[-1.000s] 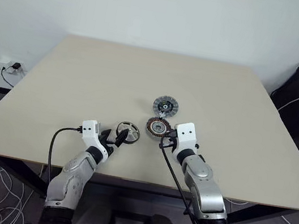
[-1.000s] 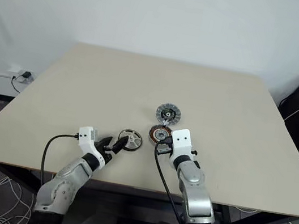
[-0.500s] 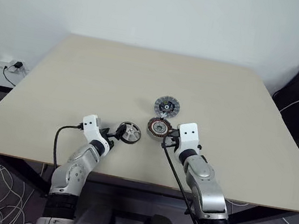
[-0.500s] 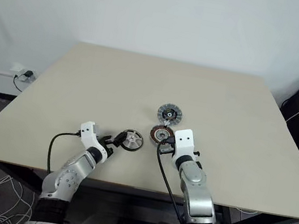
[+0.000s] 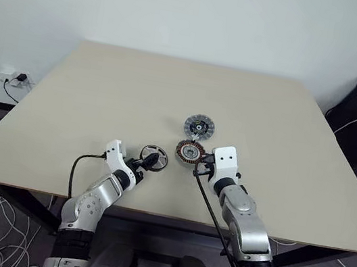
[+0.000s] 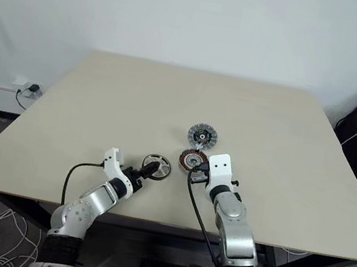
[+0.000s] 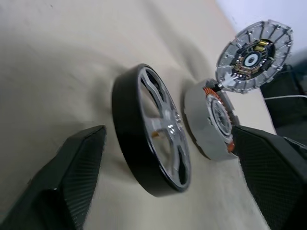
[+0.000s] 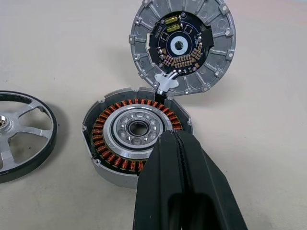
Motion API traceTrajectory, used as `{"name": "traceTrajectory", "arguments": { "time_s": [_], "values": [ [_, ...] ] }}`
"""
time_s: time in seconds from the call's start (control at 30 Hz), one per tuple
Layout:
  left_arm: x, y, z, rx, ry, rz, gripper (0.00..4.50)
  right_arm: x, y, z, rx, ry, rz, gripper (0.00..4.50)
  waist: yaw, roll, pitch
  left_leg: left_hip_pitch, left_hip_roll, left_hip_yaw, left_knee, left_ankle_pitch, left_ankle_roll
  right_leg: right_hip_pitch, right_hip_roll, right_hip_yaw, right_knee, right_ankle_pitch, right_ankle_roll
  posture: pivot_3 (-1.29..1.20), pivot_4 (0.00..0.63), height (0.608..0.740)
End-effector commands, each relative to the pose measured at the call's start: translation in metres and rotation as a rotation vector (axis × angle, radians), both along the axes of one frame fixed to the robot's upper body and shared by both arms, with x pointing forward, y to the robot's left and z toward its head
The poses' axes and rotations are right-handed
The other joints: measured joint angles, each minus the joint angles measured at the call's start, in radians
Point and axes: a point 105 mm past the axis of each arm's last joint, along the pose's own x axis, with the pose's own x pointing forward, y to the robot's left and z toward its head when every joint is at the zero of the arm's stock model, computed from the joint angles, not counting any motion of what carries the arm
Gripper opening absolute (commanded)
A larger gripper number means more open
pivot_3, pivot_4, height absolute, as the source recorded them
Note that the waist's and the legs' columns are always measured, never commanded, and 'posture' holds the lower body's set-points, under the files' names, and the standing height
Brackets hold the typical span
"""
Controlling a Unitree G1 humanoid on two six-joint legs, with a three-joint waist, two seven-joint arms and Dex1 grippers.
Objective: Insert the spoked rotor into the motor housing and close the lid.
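Closing in on the rotor

My left gripper (image 7: 163,191) just narrowed around the spoked rotor (image 7: 153,143), not clamped yet; right gripper (image 8: 178,143) clenched by the motor housing (image 8: 136,139).

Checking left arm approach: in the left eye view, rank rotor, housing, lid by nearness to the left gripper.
1. spoked rotor, right at the left gripper, between its open fingers.
2. motor housing, beyond the rotor, toward the right gripper.
3. lid, farthest, behind the housing.

Spoked rotor (image 5: 153,157) left of motor housing (image 5: 190,152) — lid (image 5: 199,126) just behind.
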Motion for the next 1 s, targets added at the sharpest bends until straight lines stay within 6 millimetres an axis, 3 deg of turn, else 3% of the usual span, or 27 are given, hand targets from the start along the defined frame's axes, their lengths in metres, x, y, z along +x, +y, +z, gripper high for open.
{"name": "traceTrajectory", "arguments": {
  "time_s": [0.03,0.27,0.3,0.43,0.53,0.67,0.8,1.0],
  "values": [
    [0.007,-0.012,0.020,-0.085,-0.051,0.006,2.91,0.006,-0.001,0.018,0.018,-0.068,-0.009,0.00,0.000,0.000,0.000,0.000,0.000,0.000,0.000,0.000,0.000,0.000,0.000,0.000,0.000,0.000,0.000,0.00,0.000,0.740],
    [0.009,-0.006,0.016,-0.097,-0.032,0.049,0.59,0.005,-0.003,0.017,0.016,-0.066,-0.017,0.00,0.000,-0.001,-0.001,0.000,0.000,0.000,0.000,0.000,0.000,0.000,0.000,0.000,0.000,0.000,0.000,0.00,0.000,0.740],
    [0.009,-0.005,0.015,-0.099,-0.029,0.061,0.48,0.005,-0.004,0.017,0.016,-0.066,-0.018,0.00,-0.001,0.000,-0.001,0.000,0.000,0.000,0.000,0.000,0.000,0.000,0.000,0.000,0.000,0.000,0.000,0.00,0.000,0.740],
    [0.016,0.006,0.021,-0.111,-0.080,0.149,0.45,0.005,-0.005,0.017,0.013,-0.064,-0.020,0.00,-0.003,-0.001,-0.001,0.001,0.000,0.000,0.000,0.001,-0.001,0.000,0.000,0.000,0.000,0.000,0.000,0.00,0.000,0.740],
    [0.022,0.018,0.045,-0.182,-0.212,0.244,0.45,0.004,-0.007,0.017,0.012,-0.064,-0.027,0.00,-0.002,-0.001,-0.001,0.001,0.001,0.000,0.000,0.001,-0.002,0.000,0.001,0.000,0.001,-0.001,-0.001,0.00,0.000,0.740],
    [0.023,0.015,0.072,-0.347,-0.324,0.242,0.45,0.002,-0.010,0.019,0.014,-0.068,-0.031,0.00,0.006,-0.002,0.000,-0.001,0.001,0.000,0.000,0.001,-0.001,0.000,0.000,0.000,0.000,-0.002,-0.004,0.00,0.000,0.740],
    [0.021,-0.008,0.093,-0.550,-0.368,0.164,0.45,0.000,-0.013,0.019,0.013,-0.068,-0.036,0.00,0.006,-0.002,0.000,-0.001,0.000,0.000,0.001,0.000,0.000,0.000,0.000,0.000,-0.002,-0.002,-0.004,0.00,0.000,0.740],
    [0.022,-0.051,0.087,-0.636,-0.270,0.029,0.45,-0.005,-0.022,0.020,0.003,-0.071,-0.069,0.00,0.006,-0.002,0.000,-0.001,0.000,0.000,0.001,0.000,0.000,0.000,0.000,0.000,-0.001,-0.002,-0.004,0.00,0.000,0.740]
  ]
}}
